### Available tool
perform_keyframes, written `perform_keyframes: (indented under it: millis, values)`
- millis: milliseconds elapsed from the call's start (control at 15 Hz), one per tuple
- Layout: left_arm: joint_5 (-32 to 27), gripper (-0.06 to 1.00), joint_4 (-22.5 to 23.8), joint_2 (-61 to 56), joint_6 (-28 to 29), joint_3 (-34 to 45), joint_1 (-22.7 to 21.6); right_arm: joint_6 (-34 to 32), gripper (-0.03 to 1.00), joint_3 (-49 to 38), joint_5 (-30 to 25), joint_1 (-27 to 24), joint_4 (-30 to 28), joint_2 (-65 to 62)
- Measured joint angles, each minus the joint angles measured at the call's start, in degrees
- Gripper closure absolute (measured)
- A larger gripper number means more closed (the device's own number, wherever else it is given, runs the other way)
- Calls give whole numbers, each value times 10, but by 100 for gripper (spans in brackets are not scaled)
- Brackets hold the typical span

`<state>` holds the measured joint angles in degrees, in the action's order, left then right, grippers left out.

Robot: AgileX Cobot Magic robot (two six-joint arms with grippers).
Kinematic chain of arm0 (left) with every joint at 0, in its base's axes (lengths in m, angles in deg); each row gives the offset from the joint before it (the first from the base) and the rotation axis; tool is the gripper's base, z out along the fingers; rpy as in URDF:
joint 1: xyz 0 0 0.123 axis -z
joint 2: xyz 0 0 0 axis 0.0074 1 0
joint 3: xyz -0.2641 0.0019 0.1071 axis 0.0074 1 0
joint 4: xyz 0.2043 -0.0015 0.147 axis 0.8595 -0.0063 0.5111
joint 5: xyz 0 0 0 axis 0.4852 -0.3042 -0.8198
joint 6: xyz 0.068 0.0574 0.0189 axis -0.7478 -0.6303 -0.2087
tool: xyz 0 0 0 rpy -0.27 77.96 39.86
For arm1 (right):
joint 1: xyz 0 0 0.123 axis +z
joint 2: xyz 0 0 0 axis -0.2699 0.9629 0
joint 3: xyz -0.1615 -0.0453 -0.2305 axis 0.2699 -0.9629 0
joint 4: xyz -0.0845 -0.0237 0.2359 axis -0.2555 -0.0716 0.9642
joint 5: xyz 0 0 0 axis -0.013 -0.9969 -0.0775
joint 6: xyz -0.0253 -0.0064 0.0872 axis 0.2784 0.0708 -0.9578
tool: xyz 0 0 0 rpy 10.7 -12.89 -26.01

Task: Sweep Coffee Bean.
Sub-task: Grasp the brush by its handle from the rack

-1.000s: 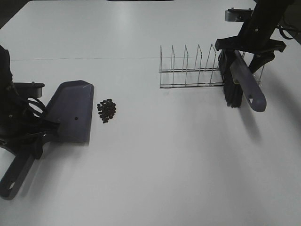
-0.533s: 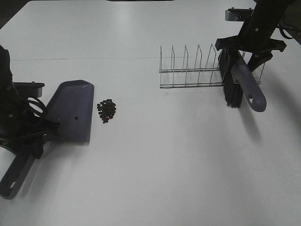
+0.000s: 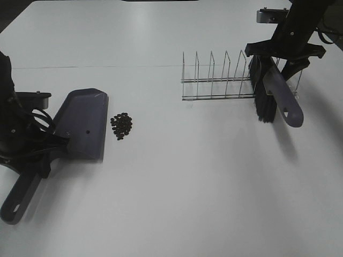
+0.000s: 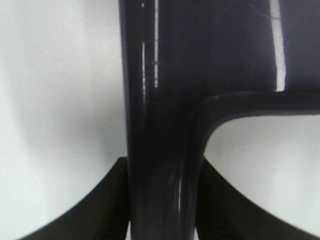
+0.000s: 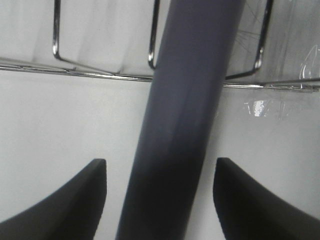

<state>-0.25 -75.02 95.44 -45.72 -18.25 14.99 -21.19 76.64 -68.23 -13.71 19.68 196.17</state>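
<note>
A small heap of dark coffee bean (image 3: 122, 126) lies on the white table just right of the purple dustpan (image 3: 83, 126). My left gripper (image 3: 42, 155) is shut on the dustpan's handle (image 4: 160, 100); the left wrist view shows both fingers pressed against it around my left gripper (image 4: 162, 172). The brush (image 3: 266, 99), purple-handled with black bristles, leans at the right end of the wire rack. My right gripper (image 3: 284, 61) straddles its handle (image 5: 185, 125). In the right wrist view my right gripper (image 5: 161, 165) has one finger close to the handle and a white gap beside the other.
The wire rack (image 3: 214, 80) stands at mid-right, with its prongs (image 5: 100, 74) showing behind the brush handle. The dustpan's long handle end (image 3: 13, 206) reaches toward the table's near left edge. Bare white table (image 3: 203, 176) spreads between the beans and the rack.
The dustpan has shifted slightly away from the near edge with my left gripper. The brush and right arm look almost unchanged.
</note>
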Motion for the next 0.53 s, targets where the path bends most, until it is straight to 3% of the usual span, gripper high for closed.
perform_keyframes:
  millis: [533]
  values:
    - [0, 63, 0, 0, 0, 0, 0, 0, 40, 0, -1, 0, 0, 13]
